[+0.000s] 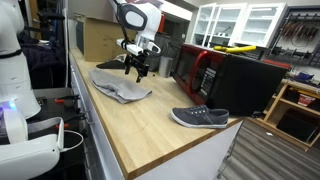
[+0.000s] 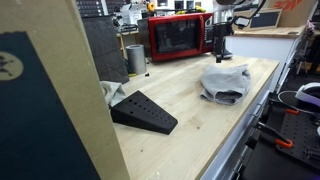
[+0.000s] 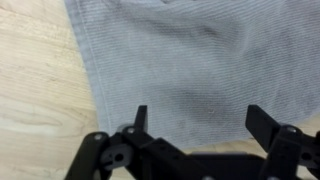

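**Inspection: open hand over grey cloth on worktop**

1. Worktop [image 1: 150, 130]: a long light-wood surface that carries every item listed below. In the wrist view, bare wood shows at 9 o'clock of the frame.

2. Microwave [image 1: 240, 85]: a dark body with a red front. It stands on the worktop at 3 o'clock of the cloth in an exterior view, well apart from it.

3. Grey cloth [image 1: 120, 85]: crumpled, it lies on the worktop directly below the hand. In an exterior view [image 2: 225, 82] it sits in a loose heap near the worktop's edge. In the wrist view it fills the frame from 12 o'clock round to 3 o'clock, and its weave is plainly visible.

4. Grey shoe [image 1: 200, 117]: it lies on its sole at 4 o'clock of the cloth, well apart from it and close to the worktop's edge.

5. Hand [image 1: 138, 68]: it points down over the cloth. In the wrist view the hand [image 3: 198, 115] enters from 6 o'clock with its two fingers spread wide. It is released and grasps nothing. Cloth shows between and beyond the fingertips. The tips do not touch the fabric.
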`<state>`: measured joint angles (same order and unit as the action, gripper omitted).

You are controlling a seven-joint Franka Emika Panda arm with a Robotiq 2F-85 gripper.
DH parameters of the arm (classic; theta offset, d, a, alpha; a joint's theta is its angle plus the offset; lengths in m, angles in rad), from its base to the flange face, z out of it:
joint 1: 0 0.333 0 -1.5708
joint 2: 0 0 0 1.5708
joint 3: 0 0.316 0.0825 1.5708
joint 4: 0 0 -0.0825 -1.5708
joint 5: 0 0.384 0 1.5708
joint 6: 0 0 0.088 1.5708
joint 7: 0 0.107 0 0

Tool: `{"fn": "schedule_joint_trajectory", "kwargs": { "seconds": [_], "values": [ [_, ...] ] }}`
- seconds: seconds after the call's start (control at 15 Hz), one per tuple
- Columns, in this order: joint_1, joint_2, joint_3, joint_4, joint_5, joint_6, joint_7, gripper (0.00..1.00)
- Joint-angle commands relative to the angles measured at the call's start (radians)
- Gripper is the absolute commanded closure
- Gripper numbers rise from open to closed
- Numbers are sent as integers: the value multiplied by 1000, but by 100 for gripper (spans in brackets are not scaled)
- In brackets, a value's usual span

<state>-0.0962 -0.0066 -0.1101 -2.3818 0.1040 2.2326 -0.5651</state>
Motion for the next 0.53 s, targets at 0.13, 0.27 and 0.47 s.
{"fn": "schedule_joint_trajectory", "kwargs": {
  "seconds": [0.13,0.27,0.47],
  "values": [
    [-28,26,-22,22,31,9,-74,0],
    [-40,40,-31,28,44,13,-142,0],
    [-62,83,-42,38,39,60,-224,0]
  ]
}}
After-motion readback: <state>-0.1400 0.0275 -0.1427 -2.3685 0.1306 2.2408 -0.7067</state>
